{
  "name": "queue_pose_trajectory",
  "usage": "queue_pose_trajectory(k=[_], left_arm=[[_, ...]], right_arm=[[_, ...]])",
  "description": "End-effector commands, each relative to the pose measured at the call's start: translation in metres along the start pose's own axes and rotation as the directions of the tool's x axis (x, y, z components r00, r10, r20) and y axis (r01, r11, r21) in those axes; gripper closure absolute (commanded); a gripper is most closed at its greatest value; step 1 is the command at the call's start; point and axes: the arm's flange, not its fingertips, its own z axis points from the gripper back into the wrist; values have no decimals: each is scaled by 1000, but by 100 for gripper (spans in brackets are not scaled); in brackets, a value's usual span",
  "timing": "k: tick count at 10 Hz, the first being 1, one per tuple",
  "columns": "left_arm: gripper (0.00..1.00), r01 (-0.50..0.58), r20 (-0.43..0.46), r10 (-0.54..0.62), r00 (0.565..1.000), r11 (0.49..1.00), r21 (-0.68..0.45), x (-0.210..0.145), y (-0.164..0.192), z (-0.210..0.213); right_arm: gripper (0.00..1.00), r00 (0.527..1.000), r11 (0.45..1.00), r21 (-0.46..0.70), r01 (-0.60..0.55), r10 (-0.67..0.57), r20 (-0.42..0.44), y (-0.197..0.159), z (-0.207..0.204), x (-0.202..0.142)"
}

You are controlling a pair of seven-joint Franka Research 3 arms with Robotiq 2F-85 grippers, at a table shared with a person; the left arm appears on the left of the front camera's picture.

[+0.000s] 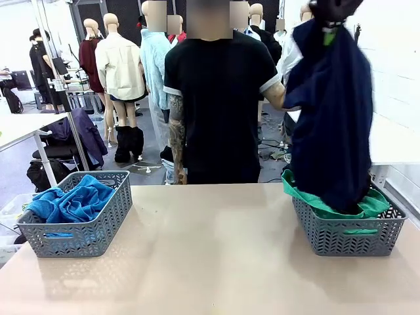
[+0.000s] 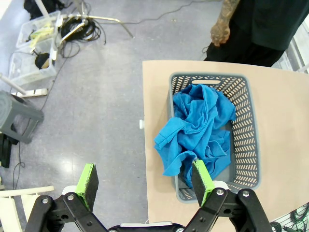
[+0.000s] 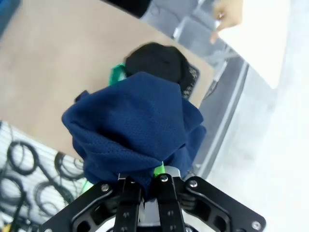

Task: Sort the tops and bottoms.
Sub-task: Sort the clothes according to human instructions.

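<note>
High at the right, my right gripper (image 1: pixel 331 13) is shut on the navy garment (image 1: pixel 331 111), which hangs down into the right grey basket (image 1: pixel 348 239). An emerald green garment (image 1: pixel 308 200) spills over that basket's rim. From the right wrist view the navy cloth (image 3: pixel 135 130) bunches around the shut right gripper (image 3: pixel 149 186), with a black garment (image 3: pixel 157 63) below it in the basket (image 3: pixel 192 77). The bright blue garment (image 1: pixel 69 200) lies in the left basket (image 1: pixel 105 226). My left gripper (image 2: pixel 145 179) hovers open and empty short of the blue garment (image 2: pixel 198 130) and its basket (image 2: pixel 248 145), on my side.
A person in a black shirt (image 1: pixel 220 98) stands at the table's far edge, one hand (image 2: pixel 222 34) hanging near the left basket. The bare tan tabletop (image 1: pixel 210 256) stretches between the baskets. Cables and plastic bins (image 2: pixel 36 58) lie on the floor left of the table.
</note>
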Motion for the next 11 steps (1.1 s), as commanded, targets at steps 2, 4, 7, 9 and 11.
queue_pose_trajectory(k=[2, 4, 7, 9, 11], left_arm=[[0, -4, 2, 4, 1000, 1000, -2, 0, -1, 0], [0, -4, 2, 4, 1000, 1000, -2, 0, -1, 0], [0, -4, 2, 4, 1000, 1000, -2, 0, -1, 0], [0, -4, 2, 4, 1000, 1000, -2, 0, -1, 0], [0, -4, 2, 4, 1000, 1000, -2, 0, -1, 0]], right_arm=[[100, 981, 985, -52, 167, -161, 106, -41, -34, -14], [100, 991, 991, -33, 128, -126, 52, -50, -20, -8], [100, 987, 987, -36, 155, -153, 56, -59, -33, -7], [100, 986, 981, -96, 166, -166, 1, -40, -36, -7], [100, 981, 982, -39, 185, -186, -50, -66, -73, 5]])
